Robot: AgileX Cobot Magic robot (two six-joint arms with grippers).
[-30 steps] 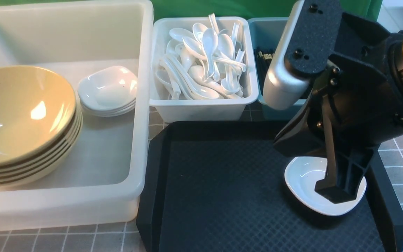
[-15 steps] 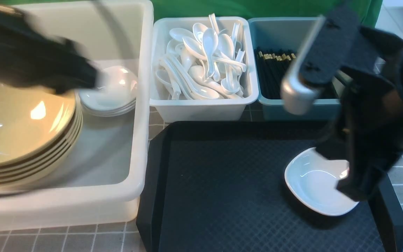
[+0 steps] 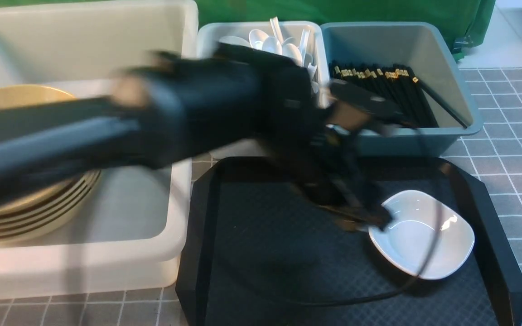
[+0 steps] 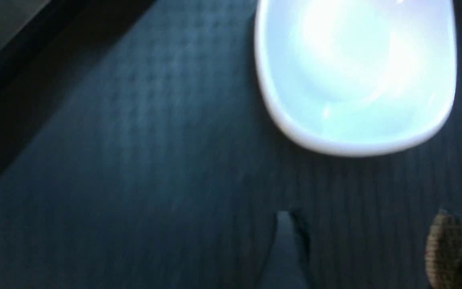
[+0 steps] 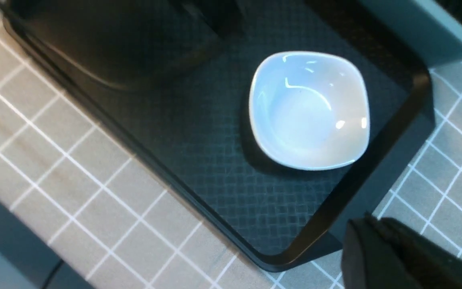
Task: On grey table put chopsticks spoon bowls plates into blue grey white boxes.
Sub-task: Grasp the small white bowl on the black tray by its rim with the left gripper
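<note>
One small white plate [image 3: 422, 233] lies on the right side of the black tray [image 3: 279, 253]. My left arm reaches across, blurred, and my left gripper [image 3: 367, 219] hangs open just left of the plate's rim, holding nothing. In the left wrist view the plate [image 4: 355, 76] lies beyond the gripper [image 4: 367, 249], whose fingers stand apart. My right gripper [image 5: 361, 233] is shut and empty over the grey table [image 5: 94, 180], off the tray's corner, away from the plate [image 5: 309, 110]. Yellow bowls [image 3: 12, 97] sit stacked in the white box [image 3: 184, 181].
White spoons [image 3: 272, 43] fill the grey-white box [image 3: 203, 38] at the back. Black chopsticks [image 3: 379, 90] lie in the blue box [image 3: 451, 90] beside it. The left arm hides much of the white box and the grey-white box. The tray has a raised rim [image 3: 492, 217].
My right arm moved sideways from over the plate and left the front view. My left arm swept from the white box across to the tray, still moving beside the plate. The plate stayed on the tray.
</note>
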